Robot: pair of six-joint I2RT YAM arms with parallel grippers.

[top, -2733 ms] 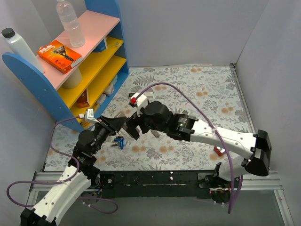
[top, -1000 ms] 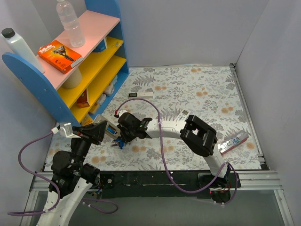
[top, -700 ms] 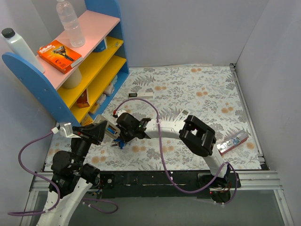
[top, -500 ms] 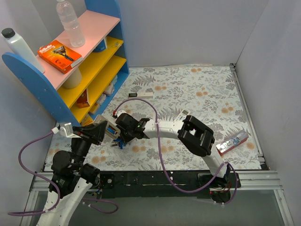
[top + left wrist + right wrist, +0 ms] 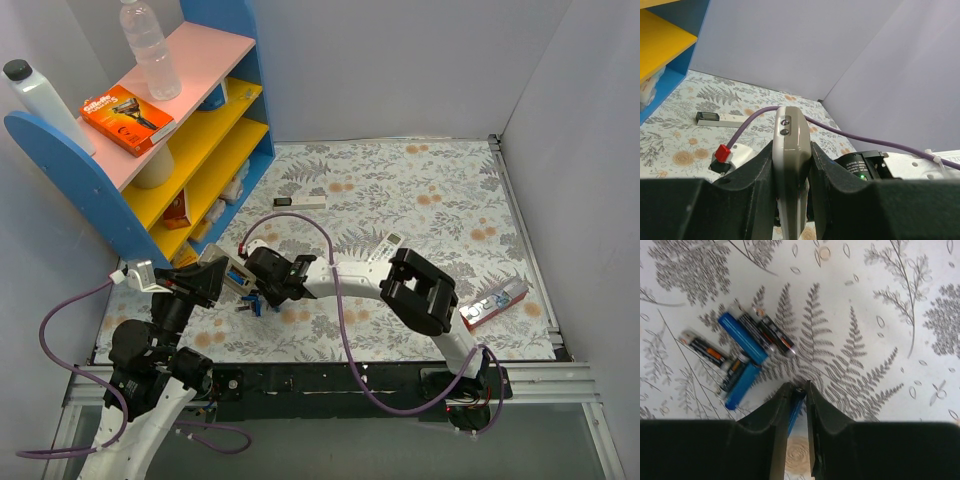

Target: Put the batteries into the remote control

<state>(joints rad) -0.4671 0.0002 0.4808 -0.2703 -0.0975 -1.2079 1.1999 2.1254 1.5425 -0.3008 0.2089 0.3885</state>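
The orange cardboard box (image 5: pixel 126 119) on the pink top board of the blue-sided shelf unit (image 5: pixel 70 170) carries white lettering that looks like "Gillette" beside a picture of a razor. Its smaller print is too fine to read. The clear plastic bottle (image 5: pixel 148 47) behind it and the white bottle with a black cap (image 5: pixel 38 95) show no legible label.

The left gripper (image 5: pixel 790 167) is closed tight on the white plastic rectangular remote control (image 5: pixel 788 132), held at the front left of the table close to the shelf's foot. The left wrist view sees it edge-on, so its buttons and display are hidden. Only two small dark round marks show near its far end.

The right gripper (image 5: pixel 796 386) is clamped on a single blue battery (image 5: pixel 794 410), whose lower part is cut off by the gripper body. Just beside it, on the floral table cloth (image 5: pixel 880 300), lie the loose batteries (image 5: pixel 742 338): two short blue cylinders and several dark ones with orange and silver bands. Their printing is blurred beyond reading.

A long white bar with a black end (image 5: pixel 722 118) lies farther back, its markings too small to make out. The print on the red-edged white packet (image 5: pixel 492 300) at the right is also too small to read.
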